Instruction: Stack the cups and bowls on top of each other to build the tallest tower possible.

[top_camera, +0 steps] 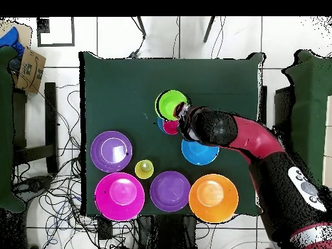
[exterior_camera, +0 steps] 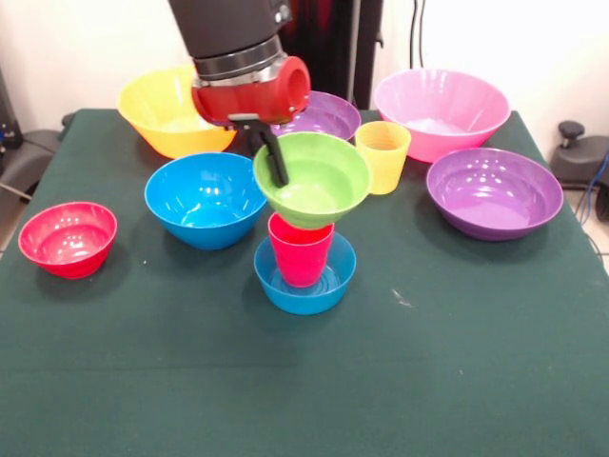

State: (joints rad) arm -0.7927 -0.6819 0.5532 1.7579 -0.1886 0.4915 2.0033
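The tower stands mid-table: a small blue bowl as base, the red cup upright in it, with the lime green bowl held above the cup, tilted slightly. My gripper is shut on the green bowl's left rim, with one black finger inside the bowl. In the overhead view the green bowl sits offset from the red cup, with the gripper at its rim. The yellow cup stands alone behind the tower.
Around the tower are a medium blue bowl, a small red bowl at the left, a large yellow bowl, a purple bowl behind the arm, a large pink bowl and a second purple bowl at the right.
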